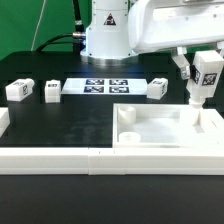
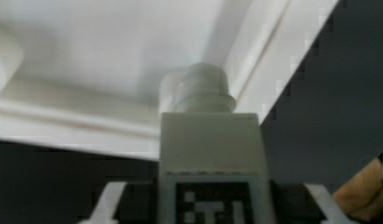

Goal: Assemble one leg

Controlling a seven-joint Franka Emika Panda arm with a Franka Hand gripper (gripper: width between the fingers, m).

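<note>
You have the claw (image 1: 205, 84) closed on the leg (image 1: 207, 68). The post stands upright in its grip, tagged face outward, narrower end pointing down past the fingertips. Directly below the claw lies a corner of the panel (image 1: 150, 128). From the exterior view I cannot tell whether the leg's lower end touches that corner or hangs just above it. In the wrist view the leg (image 2: 209, 140) runs straight out from the claw, its rounded tip just beside the panel's raised edge (image 2: 259, 60). The corner hole itself is hidden behind the post. To do this step well, I judge you should centre the tip over the hole before lowering — hold the post vertical, descend slowly, and only then turn it in, with the grip firm throughout.
</note>
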